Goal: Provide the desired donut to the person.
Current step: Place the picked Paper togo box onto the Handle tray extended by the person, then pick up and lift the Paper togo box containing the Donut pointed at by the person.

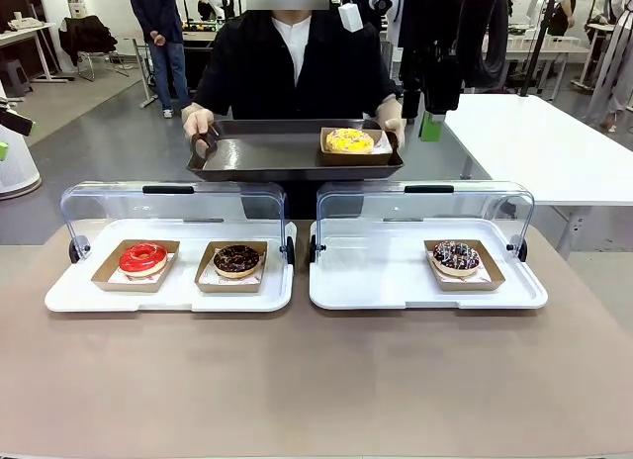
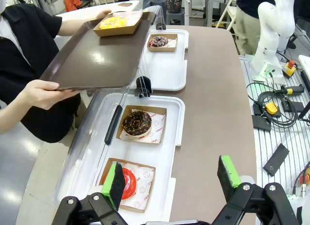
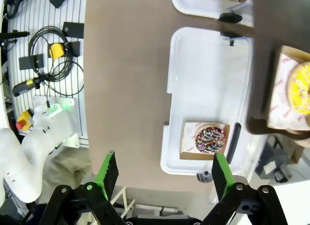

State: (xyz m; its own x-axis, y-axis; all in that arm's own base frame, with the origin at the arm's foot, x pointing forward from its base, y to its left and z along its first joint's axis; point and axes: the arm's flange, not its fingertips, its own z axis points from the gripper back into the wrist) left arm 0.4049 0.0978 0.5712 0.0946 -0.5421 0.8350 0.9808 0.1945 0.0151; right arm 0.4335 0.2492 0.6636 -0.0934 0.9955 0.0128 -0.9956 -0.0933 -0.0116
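Currently | left pincer (image 2: 172,176) and right pincer (image 3: 164,169) spread, empty | red-glazed ring donut (image 1: 143,257), chocolate sprinkled donut (image 1: 237,260), multicolour-sprinkled dark donut (image 1: 456,256) boxed on brown desk (image 1: 316,380) | yellow donut already on the person's tray.

A brown tabletop (image 1: 316,380) stretches across the robot's side of the scene. Two white trays lie directly on it, side by side in its far half: the left tray (image 1: 168,303) and the right tray (image 1: 366,271), close together with a narrow gap between them near the middle. Each has a clear hinged lid, (image 1: 168,207) and (image 1: 425,207), swung up at its far edge.
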